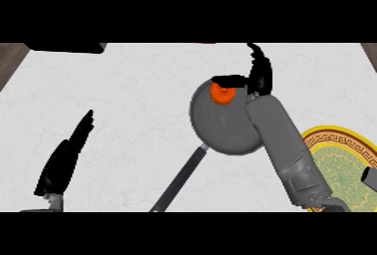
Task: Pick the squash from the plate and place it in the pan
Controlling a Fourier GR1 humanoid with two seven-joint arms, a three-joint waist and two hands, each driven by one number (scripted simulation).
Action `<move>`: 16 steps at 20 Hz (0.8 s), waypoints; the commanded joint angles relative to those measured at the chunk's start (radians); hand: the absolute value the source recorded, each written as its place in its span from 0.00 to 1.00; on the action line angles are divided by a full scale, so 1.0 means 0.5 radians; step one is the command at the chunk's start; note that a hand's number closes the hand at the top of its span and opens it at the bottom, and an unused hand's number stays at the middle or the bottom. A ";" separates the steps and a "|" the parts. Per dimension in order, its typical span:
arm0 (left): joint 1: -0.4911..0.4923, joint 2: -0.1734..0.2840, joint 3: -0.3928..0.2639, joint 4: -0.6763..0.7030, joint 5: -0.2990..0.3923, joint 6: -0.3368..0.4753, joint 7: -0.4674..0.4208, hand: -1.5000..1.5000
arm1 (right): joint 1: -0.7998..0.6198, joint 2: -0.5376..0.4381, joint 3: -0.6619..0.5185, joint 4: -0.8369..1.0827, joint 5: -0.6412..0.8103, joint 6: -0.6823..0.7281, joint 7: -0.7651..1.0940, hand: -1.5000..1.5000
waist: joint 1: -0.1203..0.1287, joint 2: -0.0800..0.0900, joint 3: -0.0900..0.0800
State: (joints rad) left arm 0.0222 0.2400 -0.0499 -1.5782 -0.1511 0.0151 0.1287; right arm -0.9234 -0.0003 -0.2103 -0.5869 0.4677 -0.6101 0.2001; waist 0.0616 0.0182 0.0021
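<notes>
From the head view we see our right hand point(258, 74) stretched out over the far rim of the pan point(225, 124), its black fingers spread open and only the thumb reaching over the squash point(222, 94), which shows as an orange lump just at the pan's upper edge. The squash sits in the pan's grey bowl, near the rim and not the middle. The plate point(346, 144) (yellow-bordered, green in the middle) lies at the right, partly hidden under our right forearm, and no squash is left on it. The pan's long handle point(180, 179) runs down toward us across the white bench point(125, 89). Our left hand point(65, 159) rests at the lower left with its fingers straight and together, holding nothing.

We judge the carrying to be done and the drawing back of the hand to be what remains. The risk lies in the spot: so close to the rim, the squash could roll over the edge onto the bench. Our forearm, lying low over the pan, might also nudge it as it draws back.
</notes>
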 commanded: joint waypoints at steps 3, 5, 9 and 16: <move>0.001 0.012 0.040 -0.023 -0.009 0.014 0.023 0.50 | -0.002 -0.038 -0.255 -0.003 -0.191 -0.303 -0.237 0.00 | -0.070 -0.016 -0.002; 0.113 0.009 0.043 -0.124 0.010 0.012 0.061 0.50 | 0.115 -0.107 -0.310 -0.080 -0.253 -0.301 -0.317 0.00 | -0.087 -0.030 -0.001; 0.108 -0.005 0.074 0.005 -0.014 0.033 -0.051 0.50 | 0.285 -0.173 -0.348 -0.313 -0.335 -0.287 -0.318 0.00 | -0.140 -0.045 -0.004; 0.068 0.019 0.151 -0.025 0.034 -0.001 0.070 0.50 | 0.986 -0.278 -0.191 -1.027 -0.375 0.056 -0.353 0.00 | -0.194 -0.058 -0.006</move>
State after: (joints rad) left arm 0.0901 0.2398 -0.0019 -1.6175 -0.1471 0.0236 0.1412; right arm -0.5962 -0.1107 -0.3366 -0.9309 0.2927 -0.6590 0.0190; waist -0.0172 -0.0074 -0.0004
